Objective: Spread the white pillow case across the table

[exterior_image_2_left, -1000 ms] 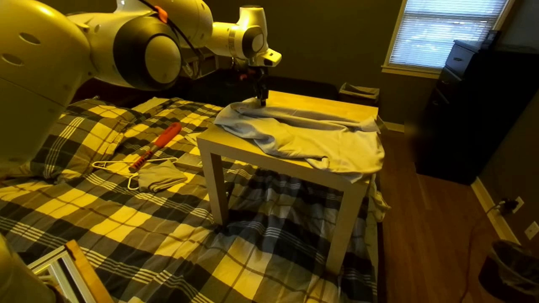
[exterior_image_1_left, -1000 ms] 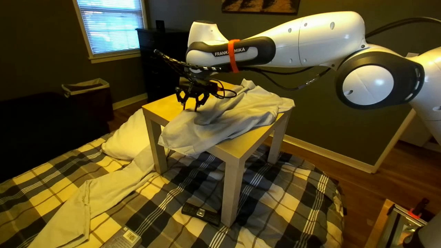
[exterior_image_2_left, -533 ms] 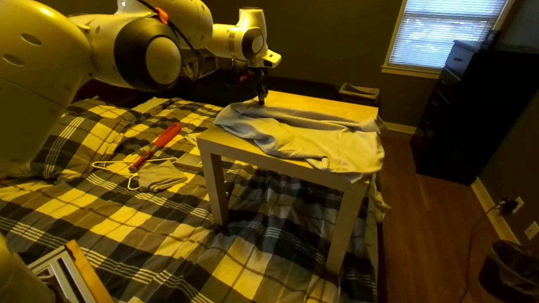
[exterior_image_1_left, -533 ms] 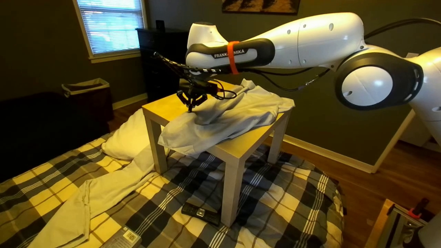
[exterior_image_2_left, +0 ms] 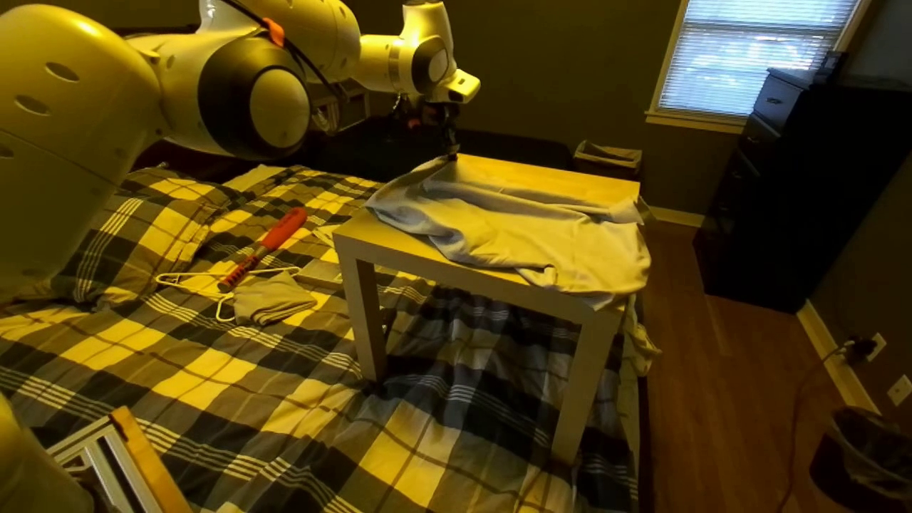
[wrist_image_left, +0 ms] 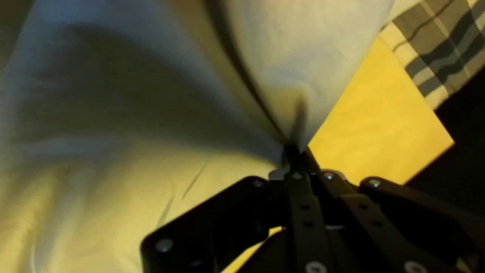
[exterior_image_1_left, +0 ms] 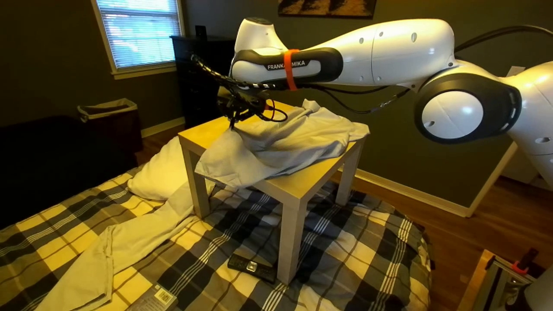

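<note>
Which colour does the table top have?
The table top is yellow; best seen in the wrist view.

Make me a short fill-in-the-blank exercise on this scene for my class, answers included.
The white pillow case, pinched by the tool, drapes over an edge of the ____.
The band around the robot arm is coloured ____.
The window is covered by slatted ____.

Missing words: table; orange; blinds.

- Both exterior views look down from different sides; they share the table (exterior_image_1_left: 298, 183) and window (exterior_image_1_left: 140, 34).
- The wrist view faces the white pillow case (wrist_image_left: 151, 110) very closely.
</note>
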